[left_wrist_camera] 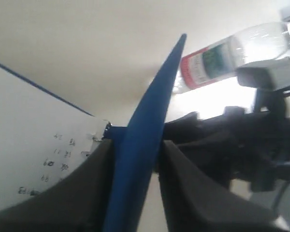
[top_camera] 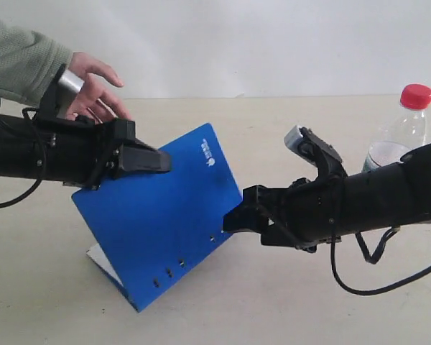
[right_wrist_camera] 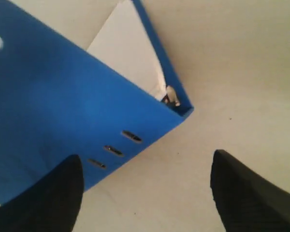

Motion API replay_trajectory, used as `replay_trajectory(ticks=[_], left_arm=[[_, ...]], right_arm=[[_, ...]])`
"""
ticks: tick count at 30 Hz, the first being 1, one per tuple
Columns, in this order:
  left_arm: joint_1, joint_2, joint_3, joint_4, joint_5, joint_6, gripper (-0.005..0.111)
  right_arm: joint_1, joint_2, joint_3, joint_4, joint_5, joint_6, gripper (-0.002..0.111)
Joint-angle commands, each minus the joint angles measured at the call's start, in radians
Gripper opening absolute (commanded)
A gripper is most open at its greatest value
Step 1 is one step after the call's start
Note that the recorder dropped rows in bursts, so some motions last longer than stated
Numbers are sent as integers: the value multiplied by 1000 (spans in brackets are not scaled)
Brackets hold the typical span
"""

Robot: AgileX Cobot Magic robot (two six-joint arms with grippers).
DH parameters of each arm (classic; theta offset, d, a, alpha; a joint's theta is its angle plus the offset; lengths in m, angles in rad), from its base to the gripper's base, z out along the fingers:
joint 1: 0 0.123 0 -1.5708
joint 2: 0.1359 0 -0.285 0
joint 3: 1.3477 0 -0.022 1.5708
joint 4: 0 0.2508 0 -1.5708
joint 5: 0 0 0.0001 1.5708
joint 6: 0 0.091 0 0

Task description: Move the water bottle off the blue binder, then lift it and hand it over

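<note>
Sleeve and bare skin come first on your far left: a person's hand (top_camera: 93,88) sits just behind the wrist of your left arm (top_camera: 36,154). Next, your left gripper (top_camera: 149,159) is clenched on the upper edge of the blue binder (top_camera: 158,230). The binder's cover stands tilted up off the table (top_camera: 50,302), with white pages (top_camera: 100,260) lying under it. Your right gripper (top_camera: 237,218) is spread wide, grasping nothing, just beside the cover's right edge; you cannot tell whether it touches. Far right, the water bottle (top_camera: 404,128) stands upright on the table behind your right arm (top_camera: 395,194), well apart from the binder.
</note>
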Motion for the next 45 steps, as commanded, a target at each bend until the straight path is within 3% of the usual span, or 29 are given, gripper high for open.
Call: replay_trajectory(ticks=[1, 8, 12, 16, 18, 21, 25, 32, 35, 37, 40, 43, 45], left_arm=[[-4, -5, -49, -81, 175, 5, 4], [-4, -5, -50, -73, 196, -21, 4], [-7, -5, -50, -146, 282, -18, 4], [-7, -5, -50, -146, 280, -10, 4], [-7, -5, -50, -146, 284, -10, 4], [-7, -5, -50, -144, 297, -10, 4], [-7, -5, -50, -101, 232, -10, 4], [-7, 30, -12, 216, -132, -196, 4], [-7, 101, -8, 395, -136, -328, 4], [-7, 158, -8, 438, -126, -359, 4], [-7, 238, -8, 382, -130, -338, 4], [-7, 274, -16, 239, -119, -230, 4], [-7, 279, -29, 172, -80, -194, 4]], right_arm=[[-1, 81, -3, 3, 148, -60, 66], [-1, 94, -64, 3, 345, -235, 66], [-1, 94, -96, 3, 233, -225, 66], [-1, 94, -96, 3, 234, -248, 63], [-1, 94, -103, 3, 235, -253, 44], [-1, 94, -103, 3, 235, -267, 1], [-1, 94, -103, 3, 230, -238, 0], [-1, 39, -103, -142, 180, -121, 0], [-1, -8, -103, -189, 116, -83, 0], [-1, -36, -103, -246, 65, -45, 0], [-1, -58, -103, -428, -7, 137, 0], [20, -48, -103, -622, 117, 276, 0], [76, -48, -90, -585, 151, 235, 0]])
